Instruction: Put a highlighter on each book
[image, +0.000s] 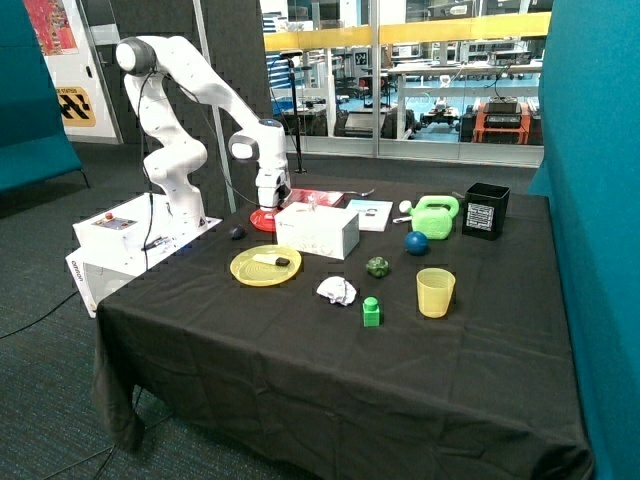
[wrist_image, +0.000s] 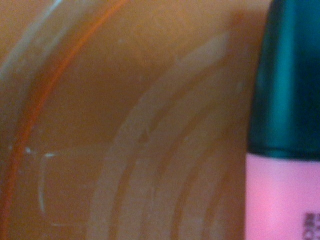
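The gripper (image: 272, 203) is lowered right over the round red plate (image: 260, 221), behind the white box (image: 318, 231). Very close in the wrist view, a pink highlighter (wrist_image: 282, 165) with a dark teal cap lies on that plate's ringed surface (wrist_image: 125, 130). The red book (image: 318, 196) lies flat just beyond the box, and the white book (image: 369, 213) lies beside it. I see a small clear object on top of the red book. A second highlighter (image: 271, 260), pale with a black cap, rests in the yellow plate (image: 246, 272).
Toward the far side stand a green watering can (image: 436, 216) and a black box (image: 486, 210). Nearer the front are a blue ball (image: 416, 242), a dark green lump (image: 378, 266), crumpled paper (image: 337, 290), a green block (image: 371, 312) and a yellow cup (image: 435, 292).
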